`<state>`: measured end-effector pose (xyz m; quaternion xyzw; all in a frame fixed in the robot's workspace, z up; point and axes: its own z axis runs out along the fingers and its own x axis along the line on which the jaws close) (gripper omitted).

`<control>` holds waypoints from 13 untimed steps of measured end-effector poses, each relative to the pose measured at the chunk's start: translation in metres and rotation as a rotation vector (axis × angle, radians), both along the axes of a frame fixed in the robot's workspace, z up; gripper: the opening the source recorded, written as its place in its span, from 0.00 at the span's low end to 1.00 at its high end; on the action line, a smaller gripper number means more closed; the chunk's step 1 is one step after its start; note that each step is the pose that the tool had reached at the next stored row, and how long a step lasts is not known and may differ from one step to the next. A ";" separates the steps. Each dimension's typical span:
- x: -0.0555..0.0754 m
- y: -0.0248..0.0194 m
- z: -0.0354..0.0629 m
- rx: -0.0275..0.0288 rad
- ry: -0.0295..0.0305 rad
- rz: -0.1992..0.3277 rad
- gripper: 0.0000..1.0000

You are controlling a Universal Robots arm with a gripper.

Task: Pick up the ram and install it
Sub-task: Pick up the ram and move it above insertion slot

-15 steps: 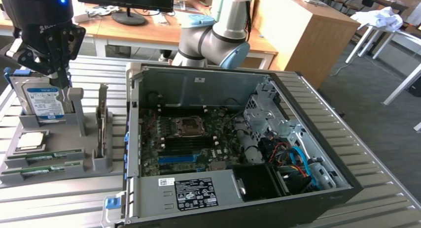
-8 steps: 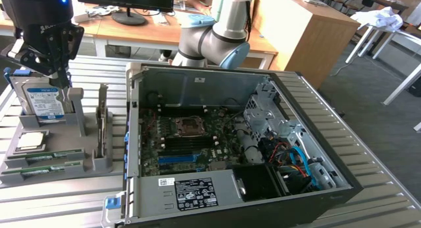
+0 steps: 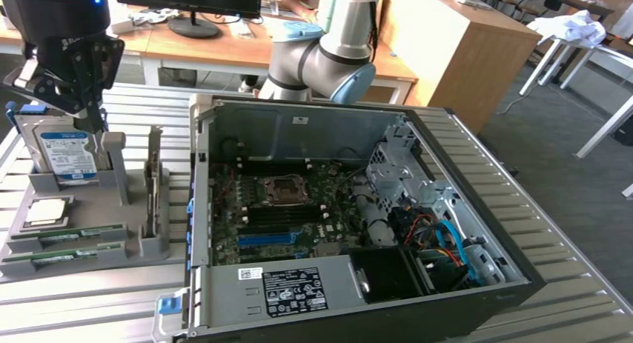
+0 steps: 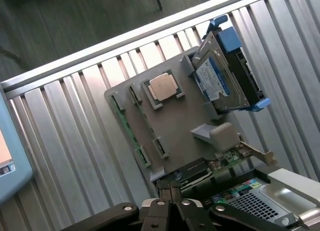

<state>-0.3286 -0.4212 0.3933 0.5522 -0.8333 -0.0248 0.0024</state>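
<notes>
The end effector [image 3: 94, 115] is seen fully closed with nothing gripped, held above the hard drive [image 3: 67, 147] standing in the grey holder [image 3: 133, 210] on the worktop [image 3: 89, 302]. The ram [image 3: 70, 234] is laid in the holder's front slots, well apart from the end effector and below it

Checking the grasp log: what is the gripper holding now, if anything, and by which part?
Nothing: the gripper is shut and empty; the ram lies in the gray holder.
</notes>
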 end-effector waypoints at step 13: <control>0.000 0.0000 0.0000 0.0000 0.0000 0.078 0.10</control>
